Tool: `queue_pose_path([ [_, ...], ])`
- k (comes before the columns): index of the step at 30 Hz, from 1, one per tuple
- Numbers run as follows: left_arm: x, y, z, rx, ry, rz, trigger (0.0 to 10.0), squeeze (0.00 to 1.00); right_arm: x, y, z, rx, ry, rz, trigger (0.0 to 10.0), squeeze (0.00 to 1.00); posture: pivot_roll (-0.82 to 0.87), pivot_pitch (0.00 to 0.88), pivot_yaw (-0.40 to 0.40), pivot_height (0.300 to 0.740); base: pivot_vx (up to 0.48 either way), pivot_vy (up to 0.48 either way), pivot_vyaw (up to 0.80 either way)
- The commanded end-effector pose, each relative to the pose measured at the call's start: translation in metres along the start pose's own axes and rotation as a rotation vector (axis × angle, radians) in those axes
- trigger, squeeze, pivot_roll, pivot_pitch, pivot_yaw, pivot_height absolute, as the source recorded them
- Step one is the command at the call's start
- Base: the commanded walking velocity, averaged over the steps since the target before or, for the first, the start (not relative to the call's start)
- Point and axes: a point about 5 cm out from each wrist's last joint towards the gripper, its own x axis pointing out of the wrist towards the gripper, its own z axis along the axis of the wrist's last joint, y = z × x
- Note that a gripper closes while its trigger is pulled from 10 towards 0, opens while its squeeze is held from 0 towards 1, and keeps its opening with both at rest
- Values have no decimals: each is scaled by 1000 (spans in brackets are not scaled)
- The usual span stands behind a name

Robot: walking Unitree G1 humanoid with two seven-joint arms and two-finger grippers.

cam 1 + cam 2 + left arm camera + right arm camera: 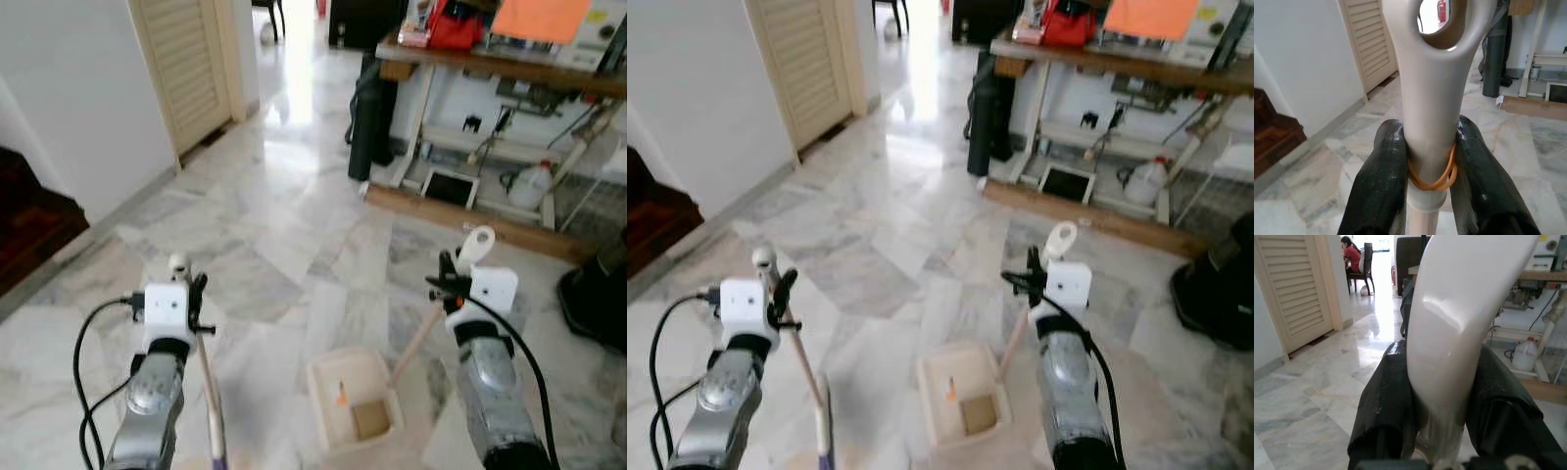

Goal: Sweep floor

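Observation:
My left gripper (191, 284) is shut on the cream broom handle (1432, 103), whose looped top end carries an orange rubber band. The broom's stick (208, 392) runs down past the arm toward the floor. My right gripper (453, 279) is shut on the cream dustpan handle (1459, 333), which slants down to the cream dustpan (353, 399) lying on the marble floor between my arms. Inside the pan lie a small orange bit and a brown scrap (370, 419).
A louvred door (186, 59) and white wall stand at the left. A cluttered workbench (509, 69) with a dark rolled bag (370, 117), a tablet and a plastic jug beneath is at the back right. A person in red sits far off (1352, 257). A black object (598, 294) sits at the right.

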Motion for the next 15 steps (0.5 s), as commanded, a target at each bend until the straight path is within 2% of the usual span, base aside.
queue_pose_path([
  [1, 3, -1, 7, 8, -37, -1, 10000, 0, 2, -4, 6, 1, -31, -12, 10000, 0, 112, 0, 15, 740, 0, 375, 788],
  [3, 3, 0, 7, 9, -36, 0, 10000, 0, 2, -4, 6, 8, -31, -12, 10000, 0, 113, 0, 15, 740, 0, 368, 616],
  [4, 2, 0, 7, 9, -36, 2, 10000, 0, 2, -4, 5, 28, -26, -19, 10000, 0, 113, 0, 15, 740, 0, 356, 0],
  [9, 2, 1, 7, 8, -35, 7, 10000, 0, 3, -4, 6, 15, -29, -12, 10000, 0, 119, 0, 14, 740, 0, 344, 0],
  [15, 2, 1, 7, 8, -34, 9, 10000, 0, 3, -1, 7, 7, -35, -1, 10000, 0, 122, 0, 14, 740, 0, 339, 767],
])
